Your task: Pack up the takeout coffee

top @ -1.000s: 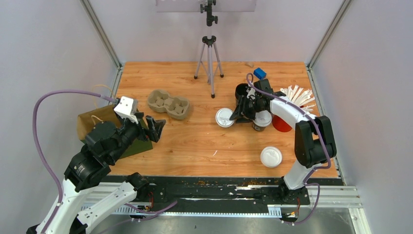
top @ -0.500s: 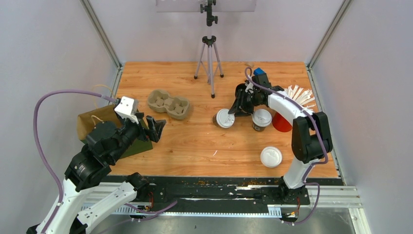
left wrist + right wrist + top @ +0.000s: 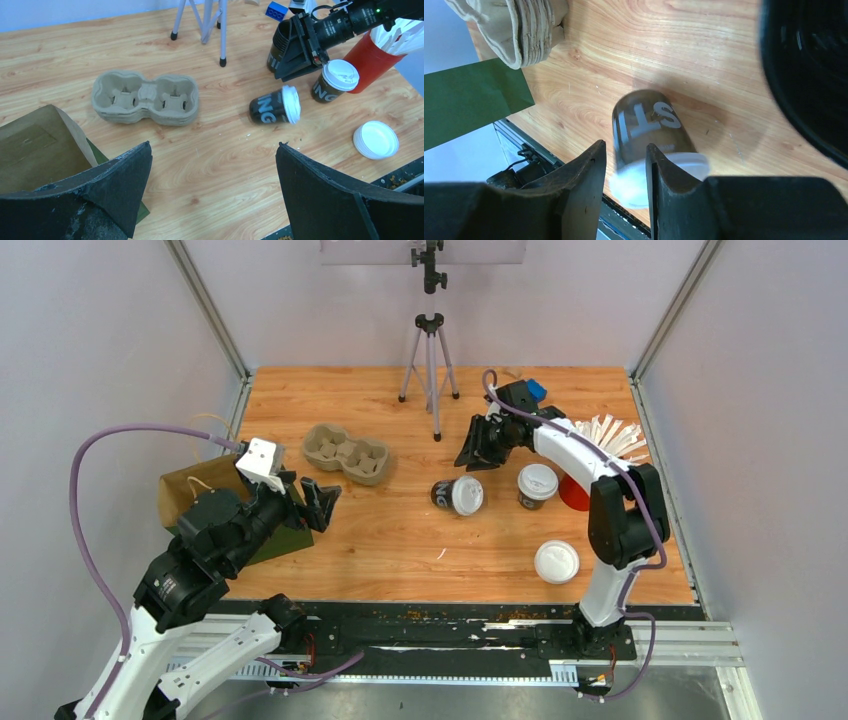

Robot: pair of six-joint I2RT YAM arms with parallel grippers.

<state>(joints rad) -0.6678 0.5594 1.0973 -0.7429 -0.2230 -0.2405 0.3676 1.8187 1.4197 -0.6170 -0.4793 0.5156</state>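
1. The right pincer (image 3: 480,444) is held low over the far part of the worktop (image 3: 400,540). Its jaws are set to a narrow gap, and nothing is gripped between them.
2. The black stack (image 3: 276,47) of lidless cups is seen just beside that pincer, on its far side. Whether the two touch cannot be told.
3. On the near side of the pincer, apart from it, the tipped cup (image 3: 455,495) lies on its side. Its lid is in place and turned to the right. No spill is seen around it.
4. Near it on the right stands the upright cup (image 3: 537,483), lidded and close to a red tub (image 3: 577,492).
5. A loose lid (image 3: 556,562) is found nearer the front edge, apart from both cups.
6. The carrier (image 3: 346,453) lies well to the left of the cups, with both wells empty.
7. Further left, the bag (image 3: 185,495) is seen at the worktop's edge. Whether its mouth is open cannot be told.
8. The left pincer (image 3: 308,498) is held beside the bag with its jaws spread wide, and nothing is held in it.
9. The task is judged barely begun, since no cup has been seated and nothing has been bagged.
10. What is left appears to be this: the tipped cup is to be righted or picked up, and both cups are to be set in the carrier. The carrier is then probably to be placed in the bag.
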